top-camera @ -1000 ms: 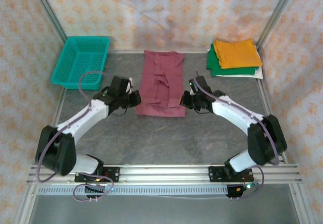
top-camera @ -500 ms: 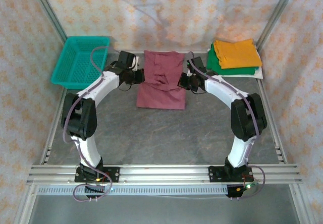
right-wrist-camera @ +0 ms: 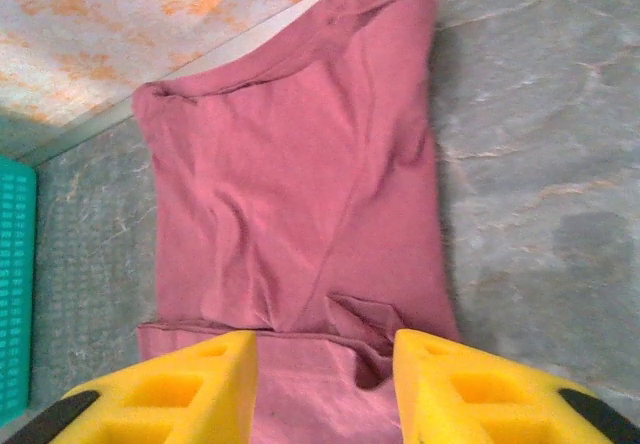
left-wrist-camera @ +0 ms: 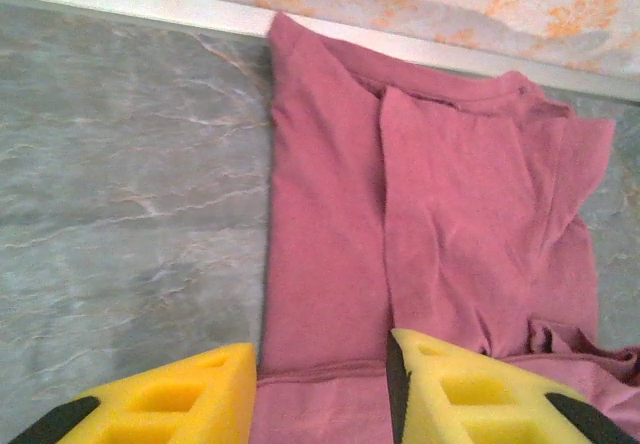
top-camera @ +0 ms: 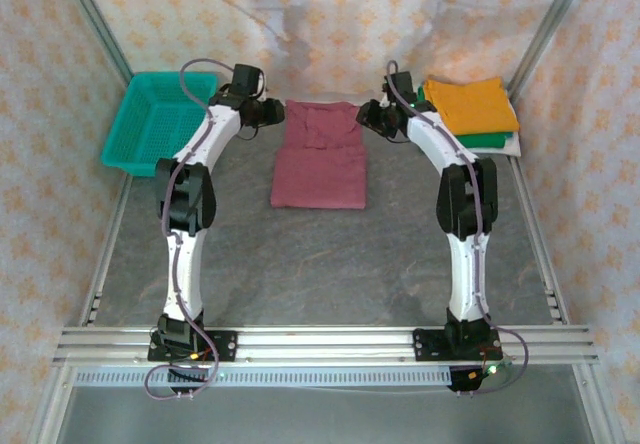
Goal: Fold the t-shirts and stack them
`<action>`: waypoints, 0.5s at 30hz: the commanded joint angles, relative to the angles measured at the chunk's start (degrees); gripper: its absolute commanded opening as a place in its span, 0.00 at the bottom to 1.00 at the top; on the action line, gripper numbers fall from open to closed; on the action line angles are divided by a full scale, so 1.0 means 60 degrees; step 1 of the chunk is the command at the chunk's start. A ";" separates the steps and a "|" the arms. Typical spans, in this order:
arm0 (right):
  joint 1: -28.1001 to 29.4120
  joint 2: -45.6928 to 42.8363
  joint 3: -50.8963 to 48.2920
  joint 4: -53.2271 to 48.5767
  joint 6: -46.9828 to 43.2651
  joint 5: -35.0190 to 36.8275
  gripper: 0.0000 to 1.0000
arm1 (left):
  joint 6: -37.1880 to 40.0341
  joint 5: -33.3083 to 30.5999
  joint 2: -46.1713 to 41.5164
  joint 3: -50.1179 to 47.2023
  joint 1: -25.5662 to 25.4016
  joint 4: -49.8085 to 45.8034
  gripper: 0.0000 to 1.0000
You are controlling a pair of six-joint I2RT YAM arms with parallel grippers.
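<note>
The left gripper (top-camera: 272, 112) sat in the upper middle of the top view with its jaws apart. From its wrist camera the two yellow fingers (left-wrist-camera: 170, 404) stood at the bottom edge with a gap between them, and nothing was pinched in it. The right gripper (top-camera: 368, 116) mirrored it from the other side, its yellow fingers (right-wrist-camera: 180, 389) also parted and holding nothing. Between the two grippers lay the maroton tee (top-camera: 320, 169), folded into a long strip on the grey table (top-camera: 300, 264), running from the far edge toward the centre of the frame. Its lower part was doubled over the upper, and the fold edge showed just above the fingers in both wrist views. At upper right, behind the right arm, the orange tee (top-camera: 468, 102) lay on top of the green tee (top-camera: 485, 141), with the white tee (top-camera: 512, 146) peeking out beneath. The teal basket (top-camera: 150, 124) stood at upper left, apart from the tees.
</note>
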 commanded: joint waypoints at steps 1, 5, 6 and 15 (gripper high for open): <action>0.0274 -0.1618 -0.2043 0.0426 -0.0207 -0.0601 0.37 | -0.0243 -0.0550 -0.2383 -0.2624 -0.0512 0.0787 0.41; 0.0801 -0.3443 -0.5628 0.2334 -0.0073 -0.1173 0.29 | -0.0307 -0.0841 -0.4420 -0.6549 -0.1286 0.2564 0.41; 0.0945 -0.3787 -0.6380 0.2832 0.0090 -0.1175 0.30 | -0.0486 -0.0700 -0.4574 -0.7205 -0.1363 0.2866 0.41; 0.1527 -0.3233 -0.7940 0.5061 0.1438 -0.2086 0.05 | -0.0977 0.0812 -0.4329 -0.9543 -0.1397 0.5219 0.13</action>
